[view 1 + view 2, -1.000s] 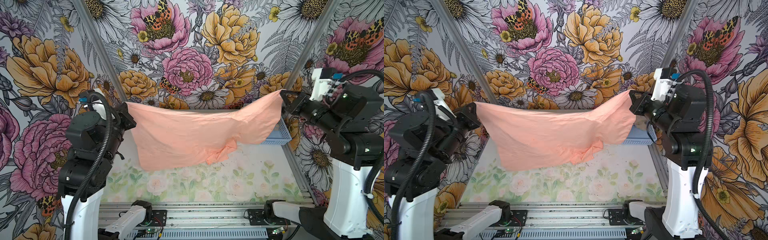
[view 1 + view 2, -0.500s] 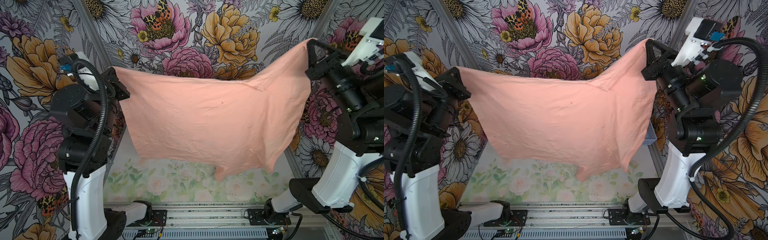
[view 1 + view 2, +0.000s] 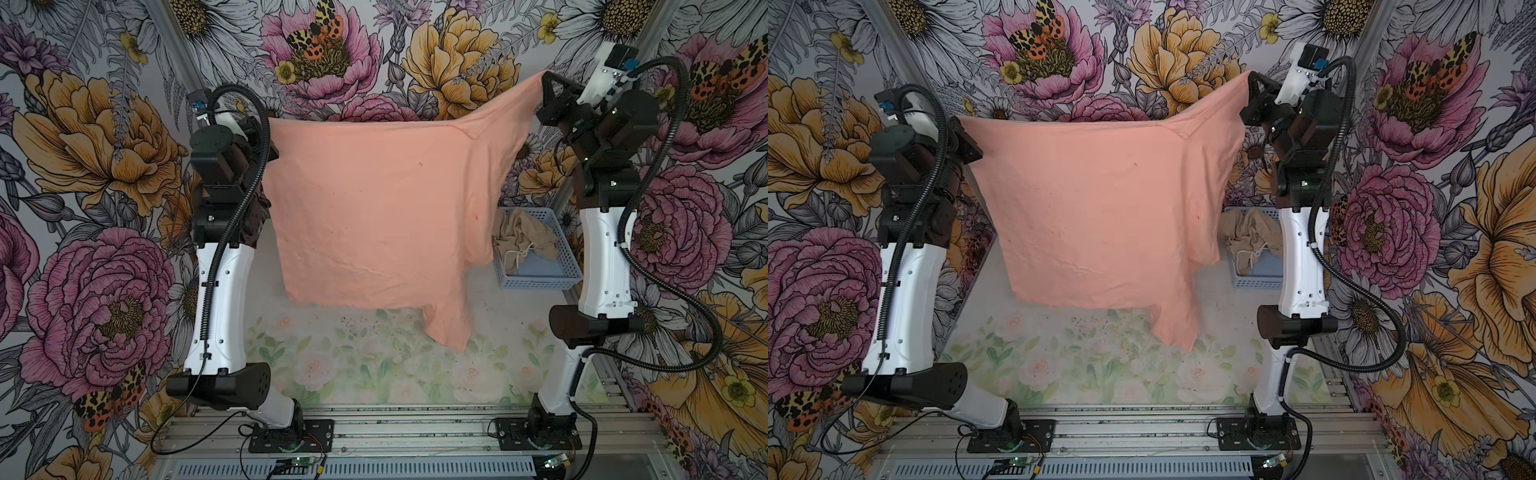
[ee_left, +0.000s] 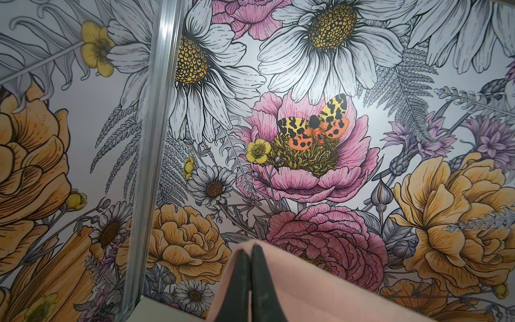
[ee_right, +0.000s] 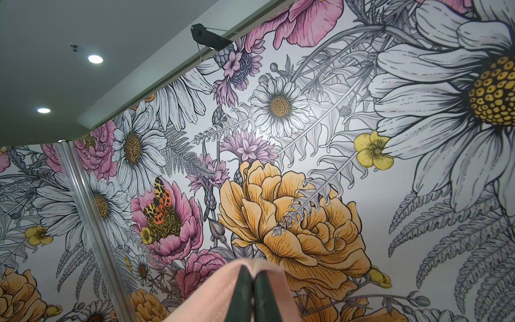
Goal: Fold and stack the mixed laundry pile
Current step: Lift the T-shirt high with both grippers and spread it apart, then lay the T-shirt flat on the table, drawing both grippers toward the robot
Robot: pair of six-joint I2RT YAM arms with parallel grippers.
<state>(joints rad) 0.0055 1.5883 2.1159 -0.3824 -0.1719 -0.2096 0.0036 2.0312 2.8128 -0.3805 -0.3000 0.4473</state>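
Note:
The salmon-peach T-shirt (image 3: 374,208) (image 3: 1100,199) hangs spread like a curtain between both arms, above the table. My left gripper (image 3: 269,122) (image 3: 966,126) is shut on its upper left corner. My right gripper (image 3: 544,75) (image 3: 1252,75) is shut on the upper right corner and stands higher. One sleeve droops at the lower right, near the tabletop. In the left wrist view the shut gripper (image 4: 250,246) pinches pink cloth (image 4: 306,292); in the right wrist view the shut gripper (image 5: 252,269) does the same (image 5: 211,295). The beige-tan garment (image 3: 523,232) (image 3: 1246,232) with its white drawstring lies crumpled in the basket.
The light blue perforated basket (image 3: 540,283) (image 3: 1254,284) sits at the table's right edge beside the right arm. The floral tabletop (image 3: 353,365) lies under the shirt. Flowered walls close in on three sides, and an aluminium rail runs along the front.
Both grippers have lifted the T-shirt from a low, bunched sag to a raised, spread sheet. The basket with the beige garment now shows past the shirt's right edge.

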